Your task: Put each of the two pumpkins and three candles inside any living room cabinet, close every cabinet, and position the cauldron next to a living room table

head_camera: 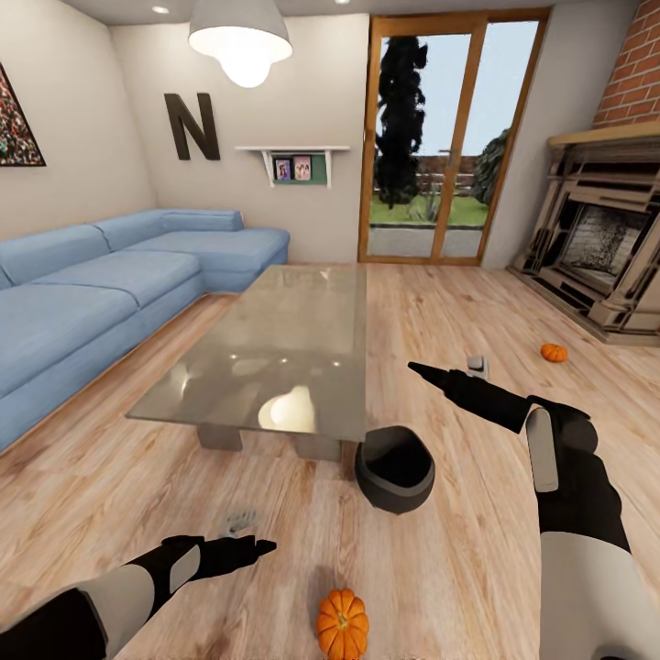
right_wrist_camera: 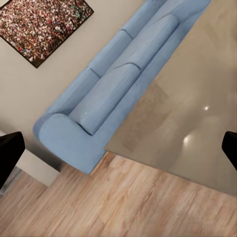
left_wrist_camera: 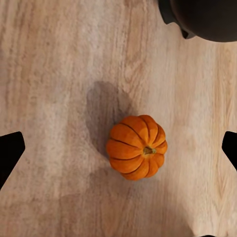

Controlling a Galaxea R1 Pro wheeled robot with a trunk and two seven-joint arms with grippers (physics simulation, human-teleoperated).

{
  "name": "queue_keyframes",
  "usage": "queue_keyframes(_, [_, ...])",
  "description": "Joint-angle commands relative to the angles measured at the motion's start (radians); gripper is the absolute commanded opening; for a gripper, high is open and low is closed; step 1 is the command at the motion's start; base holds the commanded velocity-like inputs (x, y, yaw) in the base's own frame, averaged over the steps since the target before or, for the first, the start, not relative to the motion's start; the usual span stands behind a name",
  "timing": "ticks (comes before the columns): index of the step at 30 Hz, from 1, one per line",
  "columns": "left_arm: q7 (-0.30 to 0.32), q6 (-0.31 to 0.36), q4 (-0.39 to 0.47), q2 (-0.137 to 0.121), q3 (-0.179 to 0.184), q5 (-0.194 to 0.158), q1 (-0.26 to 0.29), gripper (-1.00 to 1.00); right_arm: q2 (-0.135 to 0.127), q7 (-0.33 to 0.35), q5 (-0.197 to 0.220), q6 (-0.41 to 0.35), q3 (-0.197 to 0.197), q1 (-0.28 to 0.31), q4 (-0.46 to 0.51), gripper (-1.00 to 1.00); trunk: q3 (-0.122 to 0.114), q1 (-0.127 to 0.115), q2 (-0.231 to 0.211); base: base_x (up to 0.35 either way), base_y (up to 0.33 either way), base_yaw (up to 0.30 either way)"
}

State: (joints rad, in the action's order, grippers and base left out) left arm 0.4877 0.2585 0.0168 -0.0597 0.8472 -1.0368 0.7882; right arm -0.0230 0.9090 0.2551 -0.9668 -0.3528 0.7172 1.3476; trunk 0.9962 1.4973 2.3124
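One orange pumpkin (head_camera: pixel 342 625) sits on the wood floor close in front of me, and my left gripper (head_camera: pixel 264 547) hovers open just left of it. In the left wrist view that pumpkin (left_wrist_camera: pixel 137 146) lies on the floor beyond the wide-spread fingers (left_wrist_camera: pixel 11 150), with the black cauldron (left_wrist_camera: pixel 202 17) at the edge. The cauldron (head_camera: pixel 394 469) rests on the floor against the near right corner of the glass table (head_camera: pixel 275 339). My right gripper (head_camera: pixel 420 370) is held open in the air beyond it. A grey candle (head_camera: pixel 477 365) and a second pumpkin (head_camera: pixel 553 352) lie farther right. The cabinet is out of view.
A blue corner sofa (head_camera: pixel 110 293) runs along the left wall. A fireplace (head_camera: pixel 600 257) stands at the right and a glass door (head_camera: pixel 440 137) at the back. A small grey thing (head_camera: pixel 238 523) lies on the floor by my left gripper.
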Motion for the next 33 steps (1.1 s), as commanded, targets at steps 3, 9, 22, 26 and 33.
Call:
queue_keyframes(3, [0.000, 0.001, 0.000, 0.000, 0.000, 0.000, 0.000, 1.00, 0.000, 0.000, 0.000, 0.000, 0.000, 0.000, 0.002, 1.00, 0.009, 0.012, 0.021, 0.000, 0.000, 0.000])
queue_keyframes(9, [0.000, 0.001, 0.000, 0.002, 0.000, 0.000, -0.001, 1.00, 0.000, 0.001, 0.000, 0.000, 0.000, 0.000, 0.002, 1.00, 0.028, 0.035, 0.063, 0.000, 0.000, 0.000])
queue_keyframes(22, [-0.001, 0.001, -0.001, 0.003, 0.000, 0.000, -0.001, 1.00, -0.001, 0.001, 0.001, -0.001, 0.000, 0.000, 0.002, 1.00, 0.069, 0.084, 0.154, 0.000, 0.000, 0.000])
queue_keyframes(26, [-0.001, 0.001, -0.001, 0.003, 0.000, -0.001, -0.001, 1.00, -0.001, 0.001, 0.001, -0.001, 0.000, 0.000, 0.001, 1.00, 0.082, 0.100, 0.182, 0.000, 0.000, 0.000])
queue_keyframes(33, [-0.001, 0.001, -0.002, 0.003, 0.000, -0.002, -0.001, 1.00, 0.000, 0.001, 0.002, -0.001, 0.000, 0.000, 0.000, 1.00, 0.108, 0.105, 0.189, 0.000, 0.000, 0.000])
